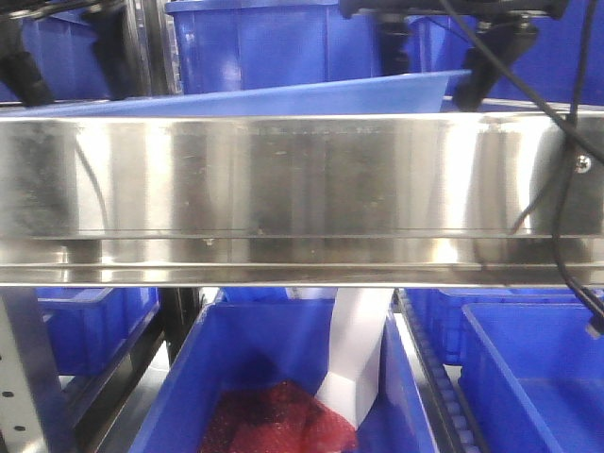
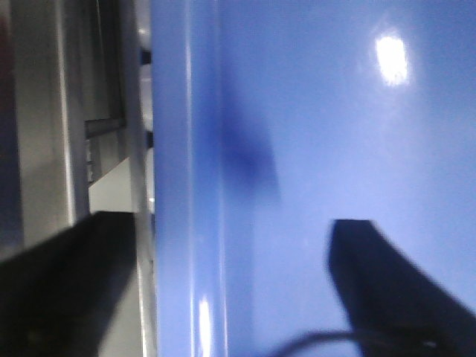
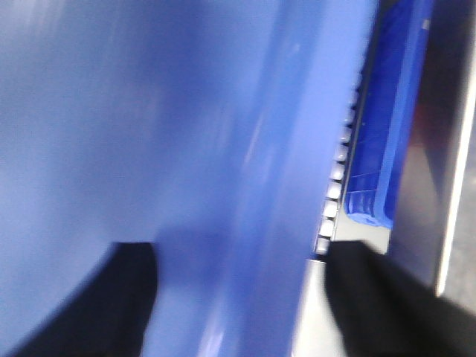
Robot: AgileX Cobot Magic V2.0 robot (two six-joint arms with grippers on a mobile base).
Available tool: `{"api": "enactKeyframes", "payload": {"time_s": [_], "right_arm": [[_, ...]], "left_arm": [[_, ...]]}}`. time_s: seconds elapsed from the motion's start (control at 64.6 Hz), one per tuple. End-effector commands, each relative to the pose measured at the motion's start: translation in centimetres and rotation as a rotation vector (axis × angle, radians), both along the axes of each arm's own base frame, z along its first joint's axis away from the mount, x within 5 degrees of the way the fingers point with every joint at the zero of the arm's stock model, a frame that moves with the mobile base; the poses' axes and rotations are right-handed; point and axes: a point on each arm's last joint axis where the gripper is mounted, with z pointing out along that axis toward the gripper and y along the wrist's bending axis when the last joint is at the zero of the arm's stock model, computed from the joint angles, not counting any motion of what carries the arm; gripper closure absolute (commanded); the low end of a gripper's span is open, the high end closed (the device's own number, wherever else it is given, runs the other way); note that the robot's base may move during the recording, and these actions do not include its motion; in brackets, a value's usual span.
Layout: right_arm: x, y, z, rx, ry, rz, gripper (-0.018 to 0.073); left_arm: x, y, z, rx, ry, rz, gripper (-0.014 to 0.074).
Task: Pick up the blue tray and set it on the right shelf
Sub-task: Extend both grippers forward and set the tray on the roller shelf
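The blue tray (image 1: 283,94) lies just behind and above the right shelf's shiny steel front rail (image 1: 283,198), its right end a little higher. In the left wrist view the blue tray (image 2: 320,134) fills the middle and right. My left gripper (image 2: 230,223) is open, one finger outside the rim and the other over the tray floor. The right wrist view has the blue tray (image 3: 149,111) on its left, and my right gripper (image 3: 238,249) stands open astride its edge in the same way. From the front, the left gripper (image 1: 28,75) and right gripper (image 1: 479,80) are dark shapes at the tray's ends.
Deep dark-blue bins (image 1: 274,38) stand behind the tray. Below the rail are more bins (image 1: 538,377), one holding a red mesh (image 1: 274,420) and a white piece (image 1: 354,363). A grey perforated upright (image 1: 24,377) is at lower left. A black cable (image 1: 564,208) hangs at right. Rollers (image 3: 335,186) run beside another bin (image 3: 387,126).
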Motion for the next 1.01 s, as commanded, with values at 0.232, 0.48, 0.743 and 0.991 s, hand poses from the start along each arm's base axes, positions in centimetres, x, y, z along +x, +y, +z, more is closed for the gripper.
{"api": "enactKeyframes", "payload": {"time_s": [0.232,0.48,0.743,0.991], "right_arm": [[-3.0,-1.5,7.4,0.089,-0.230,0.009,-0.0018],[-8.1,-3.8,11.2,0.148,-0.367,0.013,0.0342],[-14.4,-6.8,11.1,0.185,-0.522,0.054,0.0503],[-19.5,-9.1,7.1,0.176,-0.669,0.129,0.0503]], "left_arm": [[-3.7,0.6,6.8,-0.072,-0.172,-0.013,0.0038],[-10.4,1.5,11.1,-0.116,-0.336,-0.062,0.0118],[-19.3,4.0,10.8,-0.192,-0.543,-0.056,0.0591],[-25.8,6.5,7.1,-0.248,-0.714,-0.027,0.0640]]}}
